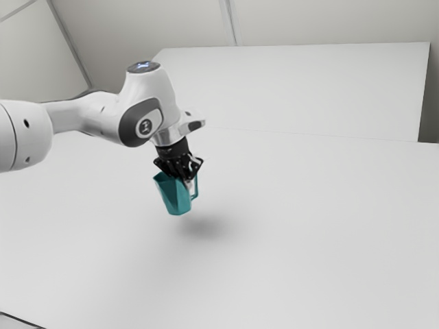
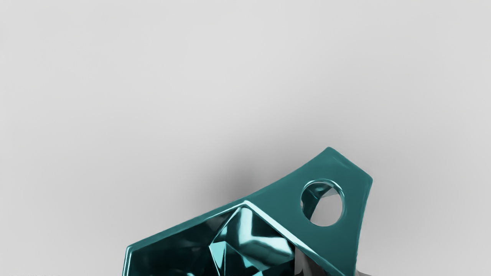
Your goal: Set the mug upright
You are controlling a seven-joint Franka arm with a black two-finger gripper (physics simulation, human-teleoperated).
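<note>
- So the mug (image 1: 175, 197) is up in the air over the desk (image 1: 309, 240), mouth up but leaning a bit, its base toward the exterior view's right.
- The gripper (image 1: 186, 181) is right at the mug's rim, pinching the mug's wall by the handle (image 2: 351, 199), pretty much one finger inside and one outside.
- That handle is on the exterior view's right of the mug, and it's got a round hole through its top.
- There's a soft shadow (image 1: 206, 227) on the desk below the mug.
- The arm (image 1: 147, 103) is above the mug, fwiw.
</note>
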